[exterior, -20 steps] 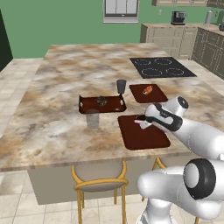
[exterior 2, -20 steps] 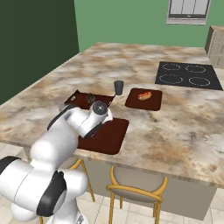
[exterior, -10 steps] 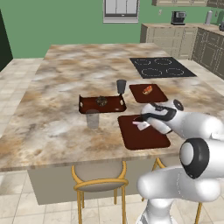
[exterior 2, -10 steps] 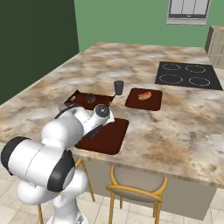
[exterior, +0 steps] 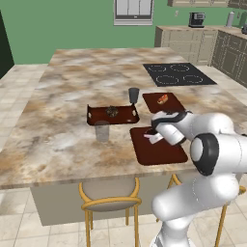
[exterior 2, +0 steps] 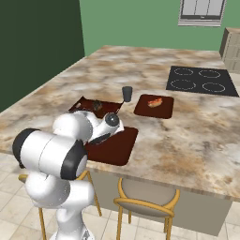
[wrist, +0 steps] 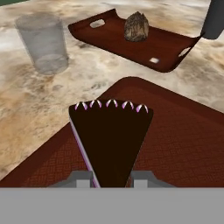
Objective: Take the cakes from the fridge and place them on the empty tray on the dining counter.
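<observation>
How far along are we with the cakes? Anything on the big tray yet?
Done: the dark cake slice is out of the fridge and at the dining counter. In hand: the gripper is shut on it, low over the empty tray, not yet released. Left: set it down and let go. The tray surface in view carries no other slice, so the second cake probably needs fetching.

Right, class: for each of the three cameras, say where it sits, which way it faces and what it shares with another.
Left base view: behind the arm's left, facing forward and down over the counter; arm at lower right, gripper over the tray.
Right base view: behind its right, same counter; arm at lower left.
Hand view: on the hand, along the fingers at the cake.
Shared: all show the tray and the pastry.
</observation>
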Robot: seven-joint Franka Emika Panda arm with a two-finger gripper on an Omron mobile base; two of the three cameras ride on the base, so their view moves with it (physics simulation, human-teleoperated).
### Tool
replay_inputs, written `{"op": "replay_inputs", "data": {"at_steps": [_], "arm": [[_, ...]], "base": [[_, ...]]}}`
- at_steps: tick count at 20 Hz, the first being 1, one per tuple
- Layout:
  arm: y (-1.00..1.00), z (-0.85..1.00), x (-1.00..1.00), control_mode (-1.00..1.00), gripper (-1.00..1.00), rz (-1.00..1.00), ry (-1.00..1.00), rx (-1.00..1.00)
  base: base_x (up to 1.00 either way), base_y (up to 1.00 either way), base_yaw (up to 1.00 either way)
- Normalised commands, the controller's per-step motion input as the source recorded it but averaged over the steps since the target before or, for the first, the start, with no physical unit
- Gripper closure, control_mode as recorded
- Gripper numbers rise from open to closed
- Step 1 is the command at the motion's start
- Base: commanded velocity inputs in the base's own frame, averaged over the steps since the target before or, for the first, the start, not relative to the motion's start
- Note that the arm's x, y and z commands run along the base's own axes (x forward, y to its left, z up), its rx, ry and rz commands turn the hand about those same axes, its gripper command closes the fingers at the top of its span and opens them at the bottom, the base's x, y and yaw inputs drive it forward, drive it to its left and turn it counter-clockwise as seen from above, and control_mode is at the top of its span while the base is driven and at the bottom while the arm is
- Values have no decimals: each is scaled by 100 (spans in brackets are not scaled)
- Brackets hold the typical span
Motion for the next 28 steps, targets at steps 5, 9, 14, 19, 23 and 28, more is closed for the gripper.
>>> {"op": "replay_inputs", "data": {"at_steps": [5,9,14,19,23,28], "arm": [[0,-22,23,-100,100,1,0,0],[-1,-24,24,-100,100,1,0,0],[-4,-23,21,-100,100,1,0,0],[-5,-24,18,-100,100,2,0,0],[-6,-24,18,-100,100,2,0,0],[-6,-23,20,-100,100,2,0,0]], "base": [[0,0,0],[0,0,0],[0,0,0],[0,0,0],[0,0,0],[0,0,0]]}}
